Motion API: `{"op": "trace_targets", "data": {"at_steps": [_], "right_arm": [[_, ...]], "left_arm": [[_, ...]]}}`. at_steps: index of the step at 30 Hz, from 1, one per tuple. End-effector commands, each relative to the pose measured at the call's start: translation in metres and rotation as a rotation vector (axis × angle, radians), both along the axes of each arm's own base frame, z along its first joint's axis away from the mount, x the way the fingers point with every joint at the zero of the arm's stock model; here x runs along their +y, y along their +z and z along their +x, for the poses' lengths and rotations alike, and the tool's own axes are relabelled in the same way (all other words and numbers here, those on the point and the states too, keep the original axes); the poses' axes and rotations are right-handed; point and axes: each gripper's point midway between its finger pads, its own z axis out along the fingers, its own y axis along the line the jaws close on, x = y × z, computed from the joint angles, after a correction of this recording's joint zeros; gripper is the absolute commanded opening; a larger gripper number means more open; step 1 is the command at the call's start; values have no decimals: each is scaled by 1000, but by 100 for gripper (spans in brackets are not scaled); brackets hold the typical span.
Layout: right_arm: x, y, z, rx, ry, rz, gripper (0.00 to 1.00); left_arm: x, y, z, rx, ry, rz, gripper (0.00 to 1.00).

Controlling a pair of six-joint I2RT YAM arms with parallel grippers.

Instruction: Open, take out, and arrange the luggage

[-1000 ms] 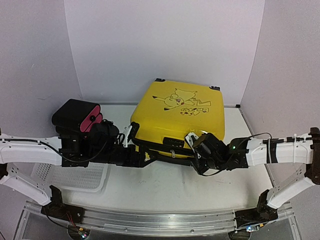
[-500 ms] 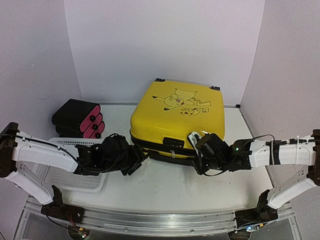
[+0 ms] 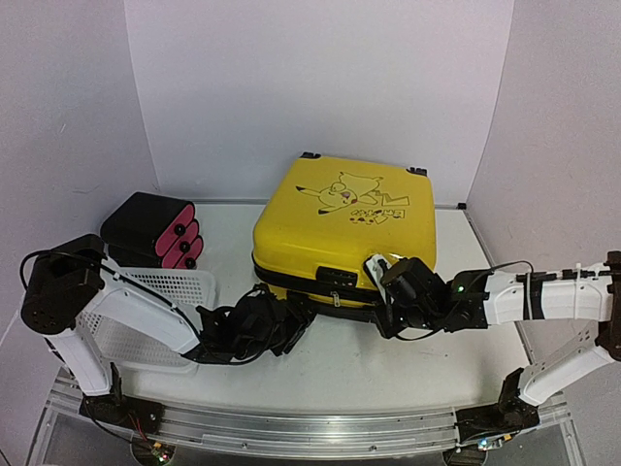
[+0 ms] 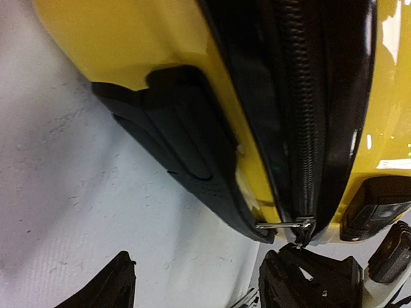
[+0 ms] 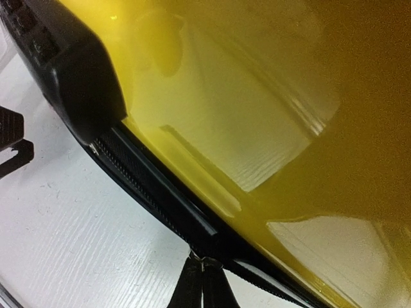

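The yellow luggage (image 3: 340,228) lies flat and closed at mid-table, cartoon lid up. Its black zipper band (image 4: 302,109) runs along the front face beside a black handle (image 4: 180,141). My left gripper (image 3: 299,320) is held a little above the table at the front left of the case. In the left wrist view this gripper (image 4: 199,285) is open over bare table, one finger (image 4: 308,282) just under a metal zipper pull (image 4: 282,224). My right gripper (image 5: 202,289) is shut on a second zipper pull (image 5: 204,262) at the front band, and in the top view the right gripper (image 3: 381,296) is there too.
A black case with pink round ends (image 3: 155,228) stands at the back left. A white mesh basket (image 3: 160,296) lies in front of it, under my left arm. White walls close in the back and both sides.
My left arm dropped from beside the black case and swung right to the suitcase's front edge, its jaws narrowing somewhat. The right gripper has stayed in place, shut.
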Motion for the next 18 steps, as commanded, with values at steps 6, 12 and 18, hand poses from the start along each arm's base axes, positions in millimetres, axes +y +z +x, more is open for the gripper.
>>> {"op": "trace_targets", "data": {"at_steps": [6, 12, 18], "right_arm": [[27, 9, -13, 46, 87, 114, 0], [26, 9, -16, 55, 92, 108, 0], [17, 6, -19, 52, 85, 74, 0]], "left_arm": [[-42, 34, 26, -128, 47, -161, 69], [-46, 25, 37, -157, 97, -149, 63], [-40, 25, 52, -210, 151, -128, 54]]}}
